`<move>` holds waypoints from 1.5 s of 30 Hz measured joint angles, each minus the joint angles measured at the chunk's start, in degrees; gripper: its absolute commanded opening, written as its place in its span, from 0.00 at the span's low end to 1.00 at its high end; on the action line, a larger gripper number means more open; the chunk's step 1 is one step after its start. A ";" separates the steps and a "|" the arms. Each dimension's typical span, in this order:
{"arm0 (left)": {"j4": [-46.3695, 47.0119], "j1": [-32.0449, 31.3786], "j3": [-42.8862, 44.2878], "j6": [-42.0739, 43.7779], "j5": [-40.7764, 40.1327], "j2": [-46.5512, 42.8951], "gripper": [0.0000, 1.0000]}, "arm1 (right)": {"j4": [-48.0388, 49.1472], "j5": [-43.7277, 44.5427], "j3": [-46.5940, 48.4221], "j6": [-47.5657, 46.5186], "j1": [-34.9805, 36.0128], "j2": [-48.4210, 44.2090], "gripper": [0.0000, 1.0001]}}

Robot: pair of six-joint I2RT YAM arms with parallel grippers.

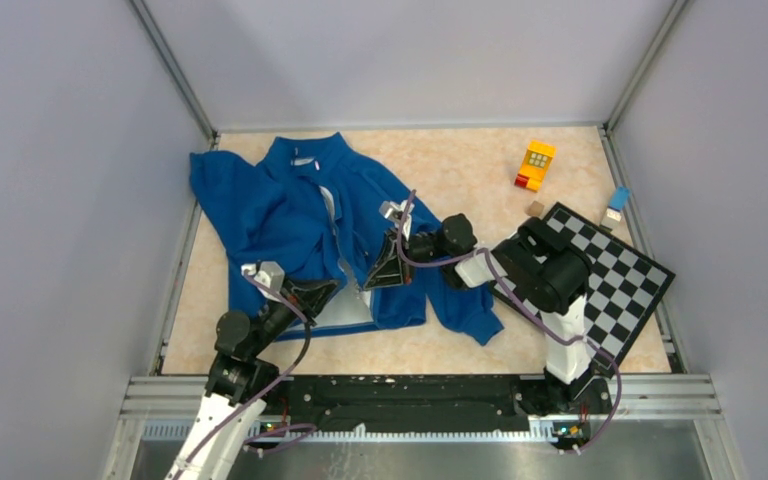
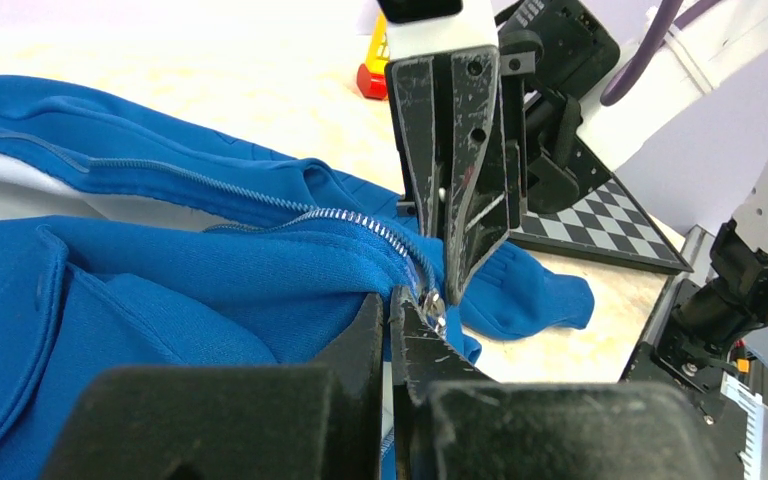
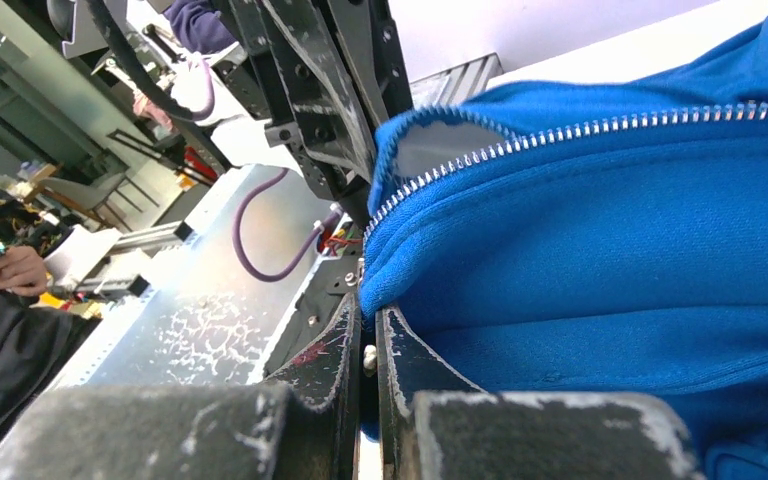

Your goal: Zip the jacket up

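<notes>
L gripper closed, seems to nip the bottom zip end of the royal-blue soft fabric jacket, which spreads out beyond its tips. R gripper, just ahead, is closed on hem by the metal zipper teeth. Cloth prob. light, floppy, bunches w/o tension. Best hold: stiffer zip ends.

The bench, topped in a pale beige marbled surface, is enclosed on the left, far and right by plain grey-lavender walls, which are joined at the two far corners by slanting aluminium posts. A ribbed metal rail is fitted along the near edge, and the enclosure is lit softly and evenly. Beyond the near side, a cluttered workroom with a grey metal surface is seen in the right wrist view.
</notes>
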 measured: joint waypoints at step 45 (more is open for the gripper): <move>2.16 0.00 -1.64 -0.81 2.21 2.34 0.00 | 0.35 1.49 0.15 0.00 0.57 -0.31 0.00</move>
